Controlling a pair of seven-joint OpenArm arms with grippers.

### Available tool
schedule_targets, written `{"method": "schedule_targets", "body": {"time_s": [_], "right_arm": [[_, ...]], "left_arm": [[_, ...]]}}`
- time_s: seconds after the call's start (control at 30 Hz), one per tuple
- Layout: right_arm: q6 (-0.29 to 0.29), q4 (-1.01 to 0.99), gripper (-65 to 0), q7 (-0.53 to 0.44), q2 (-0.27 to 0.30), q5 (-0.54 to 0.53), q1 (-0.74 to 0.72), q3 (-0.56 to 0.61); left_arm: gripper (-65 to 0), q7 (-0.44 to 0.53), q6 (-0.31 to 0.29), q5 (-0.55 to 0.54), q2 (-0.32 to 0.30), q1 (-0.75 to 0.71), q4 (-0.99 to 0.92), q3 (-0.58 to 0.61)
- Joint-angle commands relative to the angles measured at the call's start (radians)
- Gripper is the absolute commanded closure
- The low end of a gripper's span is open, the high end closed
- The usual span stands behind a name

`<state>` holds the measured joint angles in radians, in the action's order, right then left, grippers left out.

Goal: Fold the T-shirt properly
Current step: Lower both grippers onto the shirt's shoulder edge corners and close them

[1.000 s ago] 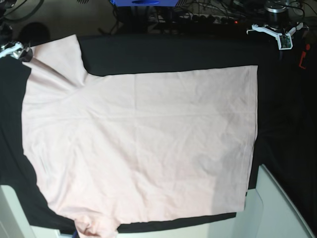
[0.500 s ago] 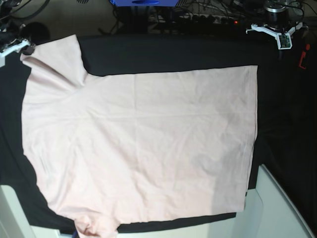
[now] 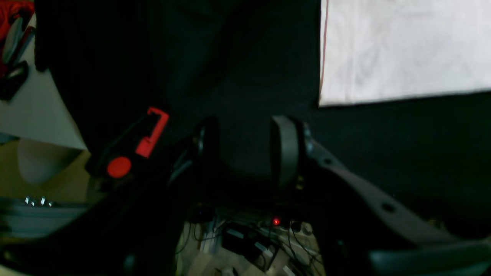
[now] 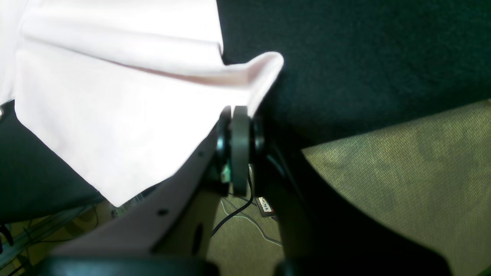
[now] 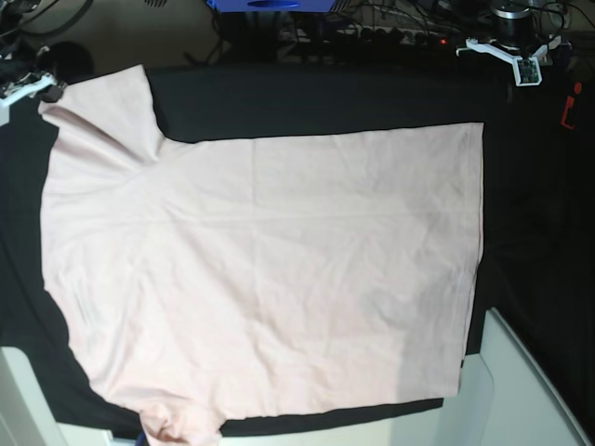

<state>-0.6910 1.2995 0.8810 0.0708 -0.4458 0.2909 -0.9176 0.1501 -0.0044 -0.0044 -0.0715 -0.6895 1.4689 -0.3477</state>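
Right gripper (image 4: 240,115) seemingly pinches T-shirt (image 5: 260,269) sleeve; left gripper (image 3: 245,149) agape.

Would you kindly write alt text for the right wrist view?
The right gripper, jaws shut, pinches the edge of the pale pink T-shirt's sleeve, lifting a fold off the black cloth. Tan floor and cables show below.

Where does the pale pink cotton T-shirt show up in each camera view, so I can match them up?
Base: the pale pink cotton T-shirt fills most of the picture, spread flat on the black cloth.
Left wrist: only a straight-edged corner, upper right.
Right wrist: a sleeve fills the upper left, its tip pinched in the right gripper.
Shared landmark: the black cloth.
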Motion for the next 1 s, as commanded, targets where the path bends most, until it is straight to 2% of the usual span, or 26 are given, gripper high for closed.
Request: {"method": "schedule_targets", "body": {"time_s": [0.0, 0.23, 0.33, 0.43, 0.53, 0.77, 0.97], "right_arm": [[-0.007, 0.012, 0.0, -0.009, 0.014, -0.009, 0.003, 0.005], [-0.007, 0.005, 0.0, -0.006, 0.014, -0.009, 0.003, 0.053], [-0.007, 0.005, 0.0, -0.006, 0.014, -0.009, 0.003, 0.053], [-0.007, 0.005, 0.0, -0.006, 0.019, -0.009, 0.003, 0.053], [-0.007, 0.005, 0.0, -0.006, 0.021, -0.009, 0.003, 0.053], [-0.007, 0.005, 0.0, -0.006, 0.022, -0.009, 0.003, 0.055], [-0.007, 0.005, 0.0, -0.006, 0.022, -0.009, 0.001, 0.055]], "left_arm": [[-23.0, 0.023, 0.008, -0.003, -0.006, -0.012, 0.008, -0.004], [-23.3, -0.005, 0.007, -0.007, -0.006, 0.026, 0.009, -0.004], [-25.7, -0.063, -0.006, -0.141, -0.007, 0.058, 0.016, -0.004], [-33.1, -0.163, -0.099, -0.372, -0.026, 0.090, 0.008, -0.015], [-34.1, -0.248, -0.124, -0.501, -0.063, 0.106, 0.008, -0.003], [-34.1, -0.373, -0.127, -0.601, -0.064, 0.150, 0.008, -0.003], [-34.1, -0.419, -0.127, -0.653, -0.064, 0.193, -0.067, -0.003]]}}
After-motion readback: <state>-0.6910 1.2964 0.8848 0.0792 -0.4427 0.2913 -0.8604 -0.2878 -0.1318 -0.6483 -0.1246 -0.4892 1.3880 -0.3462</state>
